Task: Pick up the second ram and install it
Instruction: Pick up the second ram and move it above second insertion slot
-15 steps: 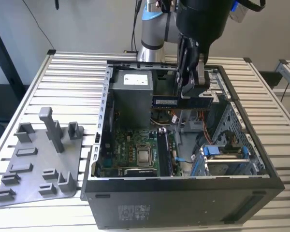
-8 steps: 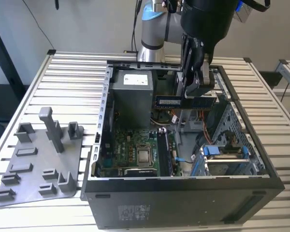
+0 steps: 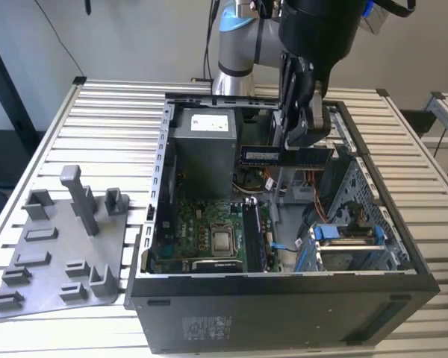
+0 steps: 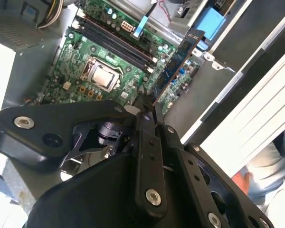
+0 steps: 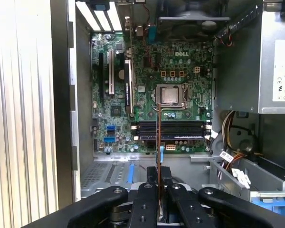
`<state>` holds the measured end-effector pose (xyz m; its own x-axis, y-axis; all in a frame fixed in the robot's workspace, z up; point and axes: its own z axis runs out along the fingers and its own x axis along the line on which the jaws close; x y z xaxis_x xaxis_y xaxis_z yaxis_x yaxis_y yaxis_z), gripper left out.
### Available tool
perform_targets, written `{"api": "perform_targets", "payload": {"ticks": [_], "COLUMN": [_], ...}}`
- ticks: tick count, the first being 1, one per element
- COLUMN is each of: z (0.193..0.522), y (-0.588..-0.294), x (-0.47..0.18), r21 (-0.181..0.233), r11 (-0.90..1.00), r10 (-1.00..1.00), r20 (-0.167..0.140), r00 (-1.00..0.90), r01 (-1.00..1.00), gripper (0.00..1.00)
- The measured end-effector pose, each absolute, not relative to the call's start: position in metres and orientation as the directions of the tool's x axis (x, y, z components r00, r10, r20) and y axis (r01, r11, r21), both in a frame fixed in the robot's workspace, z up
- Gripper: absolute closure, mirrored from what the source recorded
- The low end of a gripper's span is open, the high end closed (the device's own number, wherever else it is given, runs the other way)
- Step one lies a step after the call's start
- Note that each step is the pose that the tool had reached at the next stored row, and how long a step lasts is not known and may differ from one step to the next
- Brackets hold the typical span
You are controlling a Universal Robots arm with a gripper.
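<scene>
Exterior view first: your gripper (image 3: 305, 138) hangs over the open PC case (image 3: 284, 313), fingers clamped on the second ram (image 3: 284, 155). The stick is held level and edge-down in the air, up above the case's back half and just beside the power supply (image 3: 201, 145), on the exterior view's right of it. It's well clear of the motherboard (image 3: 201, 235) lying in the bottom of the case. On the exterior view's left a gray fixture plate (image 3: 60, 253) sits on the slatted table (image 3: 112, 104), well apart from the stick.

Second wrist view: you're looking down past the gripper (image 4: 147, 102), and the second ram (image 4: 176, 61) sticks out from between the pinching fingers (image 4: 143, 118) as a long dark board with a blue label. Under it is the motherboard (image 4: 76, 76) with the CPU socket (image 4: 102, 77) and the long black memory slots (image 4: 116, 42). The stick isn't touching any of them.

First wrist view: the second ram (image 5: 158, 137) is dead edge-on, just a thin brownish line running up from the gripper (image 5: 159, 173). That line crosses the memory slots (image 5: 180, 129) and ends near the CPU socket (image 5: 170, 95). The stick runs across the slots, not along them. The power supply (image 5: 275, 57) is off to the side.
</scene>
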<state>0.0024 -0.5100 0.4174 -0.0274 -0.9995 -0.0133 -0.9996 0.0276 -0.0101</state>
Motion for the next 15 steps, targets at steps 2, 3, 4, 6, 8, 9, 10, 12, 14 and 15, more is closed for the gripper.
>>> {"api": "perform_targets", "payload": {"ticks": [2, 3, 4, 6, 8, 9, 10, 12, 14, 15], "z": [0.417, 0.417, 0.417, 0.417, 0.416, 0.416, 0.416, 0.416, 0.415, 0.415], "y": [-0.504, -0.5, -0.497, -0.49, -0.484, -0.481, -0.478, -0.472, -0.469, -0.468], "x": [0.002, 0.002, 0.002, 0.002, 0.002, 0.002, 0.002, 0.002, 0.002, 0.002], "r21": [-0.01, -0.01, -0.01, -0.01, -0.01, -0.01, -0.01, -0.01, -0.01, -0.01], "r11": [0.028, 0.028, 0.028, 0.028, 0.028, 0.028, 0.029, 0.029, 0.029, 0.029], "r10": [-1.0, -1.0, -1.0, -1.0, -1.0, -1.0, -1.0, -0.999, -0.999, -0.999], "r20": [-0.013, -0.013, -0.013, -0.013, -0.013, -0.013, -0.013, -0.013, -0.013, -0.013], "r00": [-0.028, -0.028, -0.028, -0.028, -0.028, -0.028, -0.029, -0.029, -0.029, -0.029], "r01": [-1.0, -1.0, -1.0, -1.0, -1.0, -1.0, -1.0, -1.0, -1.0, -1.0], "gripper": [0.86, 0.86, 0.86, 0.86, 0.86, 0.86, 0.86, 0.86, 0.86, 0.86]}}
